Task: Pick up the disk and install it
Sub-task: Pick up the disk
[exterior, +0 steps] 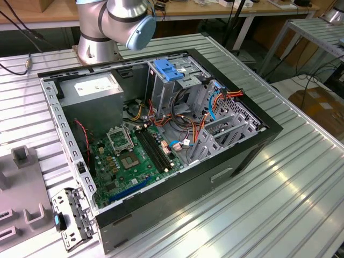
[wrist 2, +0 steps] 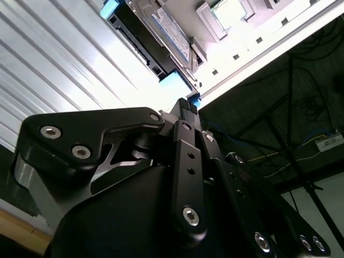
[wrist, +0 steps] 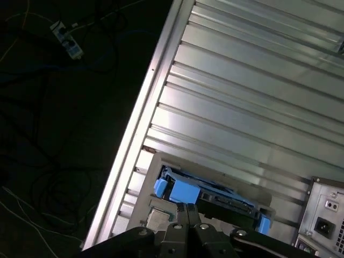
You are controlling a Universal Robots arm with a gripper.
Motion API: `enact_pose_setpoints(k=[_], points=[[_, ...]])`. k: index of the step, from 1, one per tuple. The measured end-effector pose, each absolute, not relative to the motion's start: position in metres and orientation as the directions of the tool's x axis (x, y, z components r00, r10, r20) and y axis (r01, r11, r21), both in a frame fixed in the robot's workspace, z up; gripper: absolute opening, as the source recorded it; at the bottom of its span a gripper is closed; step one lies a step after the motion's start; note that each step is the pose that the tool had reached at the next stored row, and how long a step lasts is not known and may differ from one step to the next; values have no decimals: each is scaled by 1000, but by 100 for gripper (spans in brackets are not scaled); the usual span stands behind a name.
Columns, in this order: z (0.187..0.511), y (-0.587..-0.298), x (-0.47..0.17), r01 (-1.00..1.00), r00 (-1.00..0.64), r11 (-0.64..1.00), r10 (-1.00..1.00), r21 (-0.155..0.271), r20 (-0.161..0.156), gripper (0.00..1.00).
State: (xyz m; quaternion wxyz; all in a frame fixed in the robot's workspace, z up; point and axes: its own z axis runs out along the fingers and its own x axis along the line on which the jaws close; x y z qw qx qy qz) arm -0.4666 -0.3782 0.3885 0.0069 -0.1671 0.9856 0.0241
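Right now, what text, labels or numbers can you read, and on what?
Nothing is legible.
On the grey metal box, the white sticker: print too small to read.
On the disk, the label: blurred, unreadable.

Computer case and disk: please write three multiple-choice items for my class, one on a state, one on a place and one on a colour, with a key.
1. The computer case is: A) open, its inside showing B) closed C) wrapped in foil.
2. The disk lies: A) inside the case B) on the ribbed table, outside the case C) on the floor.
3. The disk's carrier is: A) red B) blue C) yellow.
Key: 1 A, the motherboard shows in the exterior view. 2 B, the first wrist view shows it on the table near the edge. 3 B, it is blue in both wrist views.
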Motion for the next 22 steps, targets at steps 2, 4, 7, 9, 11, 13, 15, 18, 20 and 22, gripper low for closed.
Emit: enact_pose_setpoints(k=[2,4,7,9,11,13,15,18,20,22], points=[[388,-378,-467,-330,-944,943,-330,45,-22,11],[388,-378,-467,-331,-944,943,-330,45,-22,11],[388,-378,-467,-331,-944,943,-330,45,-22,11],[388,-378,-467,-331,-944,943,-330,45,-22,11],[388,-378,-467,-331,-944,943,-330,45,-22,11],[388,-378,-467,-331,-944,942,-331,45,-22,11],[388,-378,-467,-343,-939,938,-343,45,-22,11],[388,-378,-467,-373,-928,927,-372,45,-22,11],[388,-378,-467,-393,-919,918,-393,45,-22,11],[388,-378,-467,-416,-909,908,-416,45,-22,11]])
